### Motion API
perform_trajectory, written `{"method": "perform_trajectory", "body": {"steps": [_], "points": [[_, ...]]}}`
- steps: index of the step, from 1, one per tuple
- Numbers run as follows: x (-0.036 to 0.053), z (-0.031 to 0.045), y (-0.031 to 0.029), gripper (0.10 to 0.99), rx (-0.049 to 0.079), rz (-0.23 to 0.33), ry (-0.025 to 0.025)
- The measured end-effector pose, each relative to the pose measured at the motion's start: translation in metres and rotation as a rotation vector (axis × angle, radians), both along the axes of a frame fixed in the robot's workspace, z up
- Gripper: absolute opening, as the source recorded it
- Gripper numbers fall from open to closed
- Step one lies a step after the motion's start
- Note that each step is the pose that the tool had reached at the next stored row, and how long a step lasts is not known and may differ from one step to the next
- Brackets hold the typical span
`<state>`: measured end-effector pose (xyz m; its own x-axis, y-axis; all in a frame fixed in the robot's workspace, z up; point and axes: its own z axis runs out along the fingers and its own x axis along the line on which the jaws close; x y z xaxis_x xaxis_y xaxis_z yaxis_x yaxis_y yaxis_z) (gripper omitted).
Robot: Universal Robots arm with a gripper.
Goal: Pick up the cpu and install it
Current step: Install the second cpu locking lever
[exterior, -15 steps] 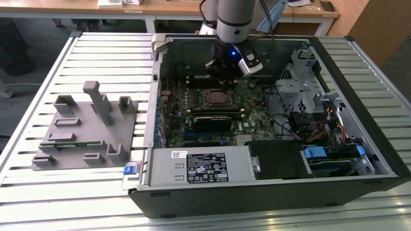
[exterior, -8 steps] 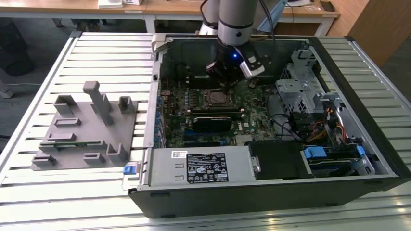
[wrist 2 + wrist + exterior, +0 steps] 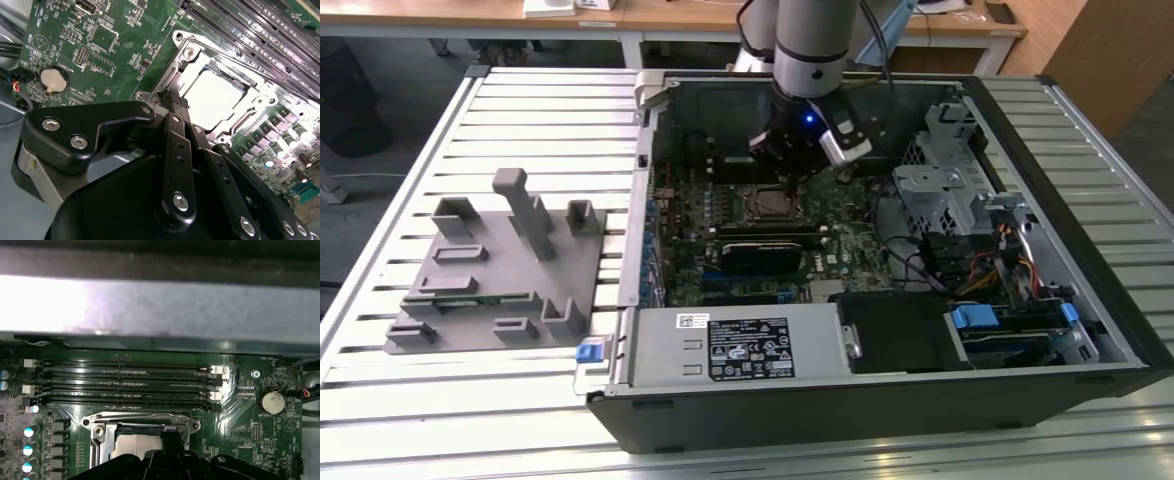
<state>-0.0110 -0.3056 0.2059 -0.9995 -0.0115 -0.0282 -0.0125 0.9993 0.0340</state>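
Gripper (image 3: 175, 100) is down inside the open computer case (image 3: 881, 420), right over the mobo's socket area. In the second wrist view its black fingers (image 3: 172, 150) run together to a narrow tip w/ no gap showing between them and nothing held, so they read as closed and empty. The tip sits at the edge of the socket frame (image 3: 187, 50); can't tell if it actually touches the metal.

Just past the tip lies the cpu (image 3: 215, 95), flat, pale silvery top, seated inside the frame's square opening. In the first wrist view the cpu (image 3: 135, 442) shows partly, w/ the black gripper body covering its near portion and the frame (image 3: 95, 422) wrapping around it. It's already in the socket, not in the fingers.

Beyond the socket, in the first wrist view, come four dark memory slots (image 3: 125, 382) in parallel rows, w/ white latches at their ends. Off to one side of the gripper sits a round coin battery (image 3: 272, 402) on the green motherboard (image 3: 240, 425); a row of small capacitors lies on the other side.

Farther out, in the exterior view, the arm (image 3: 817, 40) comes down into the case, gripper (image 3: 790, 165) above the socket. Well apart from it, at the exterior view's left, a grey plastic fixture (image 3: 494, 270) w/ upright posts rests on the slatted table (image 3: 400, 210).
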Motion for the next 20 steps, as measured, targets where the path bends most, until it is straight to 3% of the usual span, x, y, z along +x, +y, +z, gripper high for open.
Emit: {"method": "perform_trajectory", "body": {"steps": [11, 14, 20], "points": [[0.0, 0.0199, 0.0, 0.106, 0.0, 0.0, -0.0001], [0.0001, 0.0218, -0.0009, 0.106, 0.001, 0.0, -0.0002], [0.0001, 0.0219, -0.0115, 0.106, 0.001, 0.0, -0.0001]]}}
